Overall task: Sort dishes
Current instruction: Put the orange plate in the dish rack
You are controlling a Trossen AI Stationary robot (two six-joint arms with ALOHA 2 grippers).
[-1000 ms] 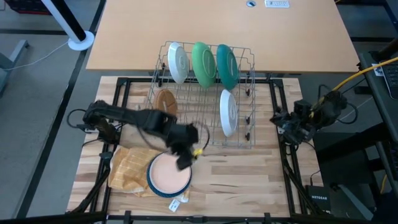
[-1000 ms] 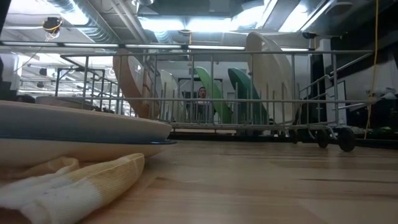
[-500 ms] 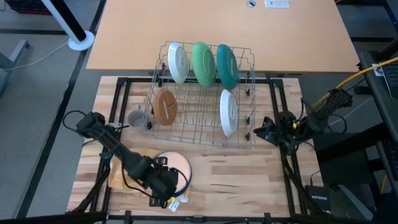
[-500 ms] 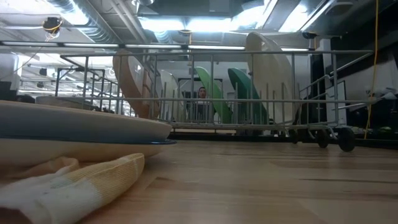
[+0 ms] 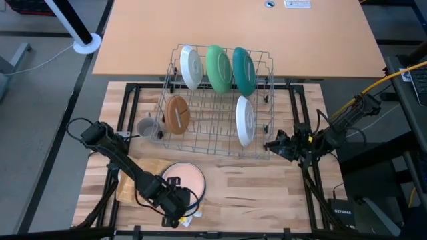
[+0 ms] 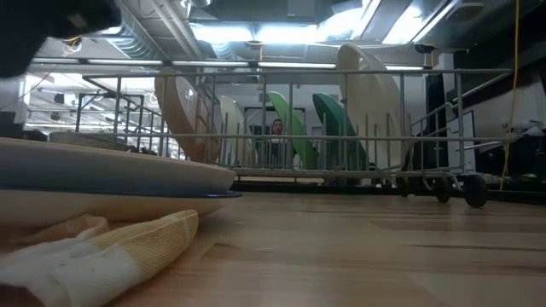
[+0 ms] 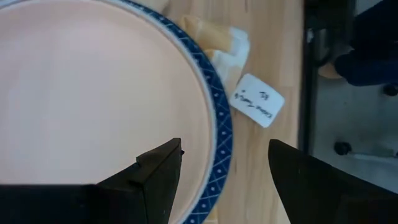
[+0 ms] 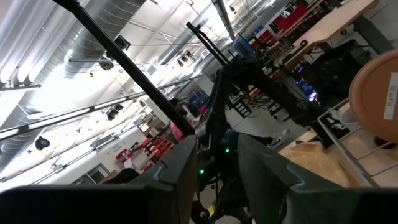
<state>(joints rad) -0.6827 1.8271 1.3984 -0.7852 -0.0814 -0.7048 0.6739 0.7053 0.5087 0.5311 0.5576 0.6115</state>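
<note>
A peach plate with a blue patterned rim (image 5: 183,179) (image 7: 93,93) (image 6: 111,170) lies flat near the table's near edge, partly on a yellow checked cloth (image 5: 139,177). My left gripper (image 5: 177,212) (image 7: 225,149) is open over the plate's near rim. One finger is above the peach inside and the other above the wood outside, and I see no touch. In the grey wire rack (image 5: 260,143) white (image 5: 191,67), green (image 5: 218,67), teal (image 5: 243,70), white (image 5: 245,120) and brown (image 5: 177,113) plates stand on edge. A grey mug (image 5: 147,127) sits left of the rack. My right gripper (image 5: 272,143) (image 8: 217,155) is open at the rack's right near corner.
A white paper tag (image 7: 256,99) (image 5: 190,217) lies on the wood beside the plate's near rim. The bare wooden table top (image 5: 253,187) stretches between the plate and my right arm. A second tan table top (image 5: 233,27) lies beyond the rack.
My left gripper has swung from the rack's near side over the plate toward the table's near edge and now sits at the plate's near rim. My right gripper has moved toward the table's left, up to the rack's right near corner. The dishes have stayed put.
</note>
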